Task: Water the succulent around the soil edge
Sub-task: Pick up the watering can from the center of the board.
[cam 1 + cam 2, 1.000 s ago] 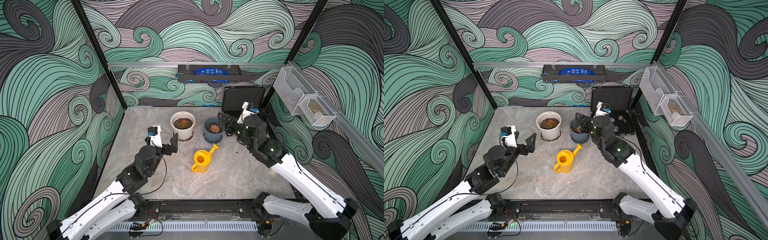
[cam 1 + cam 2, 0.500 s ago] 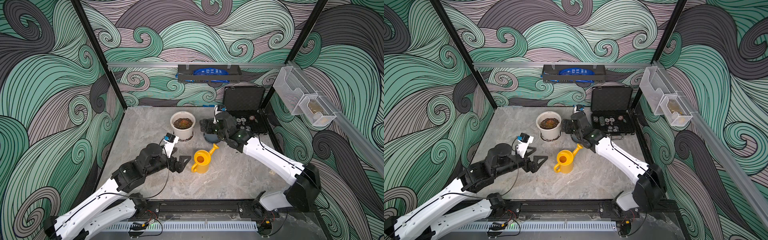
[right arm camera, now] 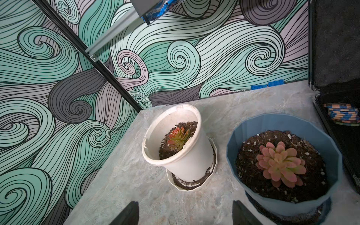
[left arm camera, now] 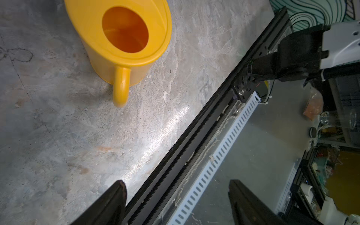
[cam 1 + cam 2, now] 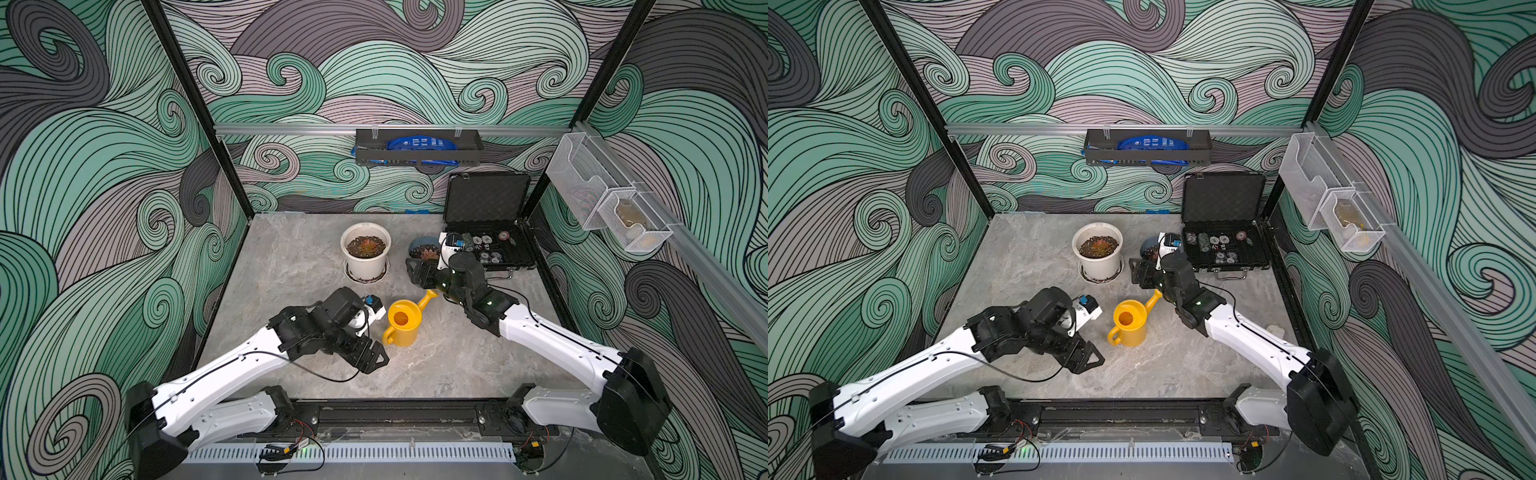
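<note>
On the grey table point(image 5: 291, 257) the open black case point(image 5: 486, 199) sits back right, the white pot point(image 5: 365, 262) and blue pot point(image 5: 417, 245) beside it. The yellow watering can point(image 5: 401, 328) stands upright in front, untouched. The left gripper point(image 4: 175, 183) is spread near its handle, the right gripper point(image 3: 185, 203) spread facing the pots (both empty). Only the right wrist view shows the blue pot's pink succulent point(image 3: 280, 163) whole

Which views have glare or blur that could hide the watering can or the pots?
Left wrist view: a glare streak on the table, watering can sharp. Right wrist view: white pot and blue pot sharp, evenly lit, edges bent by the lens. Both top views: even light, soft shadows.
</note>
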`<state>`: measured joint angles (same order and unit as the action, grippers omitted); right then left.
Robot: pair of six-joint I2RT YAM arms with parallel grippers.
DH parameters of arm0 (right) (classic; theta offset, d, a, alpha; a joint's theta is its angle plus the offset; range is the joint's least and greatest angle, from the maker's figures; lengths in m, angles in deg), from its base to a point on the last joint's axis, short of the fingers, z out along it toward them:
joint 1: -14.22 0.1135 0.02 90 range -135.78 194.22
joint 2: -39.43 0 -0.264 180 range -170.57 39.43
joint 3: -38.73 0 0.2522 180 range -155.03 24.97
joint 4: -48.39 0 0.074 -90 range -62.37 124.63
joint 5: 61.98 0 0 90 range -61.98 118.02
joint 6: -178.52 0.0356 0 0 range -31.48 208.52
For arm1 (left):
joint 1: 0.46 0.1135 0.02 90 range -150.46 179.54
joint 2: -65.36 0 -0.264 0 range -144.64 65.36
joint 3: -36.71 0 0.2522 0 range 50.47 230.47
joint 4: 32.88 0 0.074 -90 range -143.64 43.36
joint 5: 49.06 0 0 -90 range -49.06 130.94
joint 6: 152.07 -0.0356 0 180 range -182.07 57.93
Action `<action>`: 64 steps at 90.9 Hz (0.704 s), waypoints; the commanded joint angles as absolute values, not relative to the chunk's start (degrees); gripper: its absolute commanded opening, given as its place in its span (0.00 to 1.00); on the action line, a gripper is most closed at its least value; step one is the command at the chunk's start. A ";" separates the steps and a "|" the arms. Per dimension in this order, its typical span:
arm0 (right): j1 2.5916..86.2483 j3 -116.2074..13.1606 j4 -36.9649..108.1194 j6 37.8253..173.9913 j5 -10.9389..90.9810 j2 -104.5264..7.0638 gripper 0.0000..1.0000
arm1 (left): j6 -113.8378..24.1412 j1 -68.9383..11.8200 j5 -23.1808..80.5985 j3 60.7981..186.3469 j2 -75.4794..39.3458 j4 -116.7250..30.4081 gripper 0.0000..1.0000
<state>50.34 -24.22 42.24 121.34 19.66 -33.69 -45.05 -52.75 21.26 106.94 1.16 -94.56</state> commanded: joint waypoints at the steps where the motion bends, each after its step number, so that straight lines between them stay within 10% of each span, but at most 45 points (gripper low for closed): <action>1: 48.87 -23.54 44.13 123.14 22.31 -34.23 0.77 | -50.05 -53.37 22.82 111.16 -2.86 -95.76 0.83; 64: 40.28 -19.41 45.91 130.13 32.53 -33.85 0.70 | -54.70 -51.74 33.00 112.73 -15.84 -84.77 0.76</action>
<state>40.96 -19.74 44.45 128.99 30.28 -33.95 -52.72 -52.45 30.61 111.55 -15.06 -89.38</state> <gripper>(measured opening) 0.698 0.766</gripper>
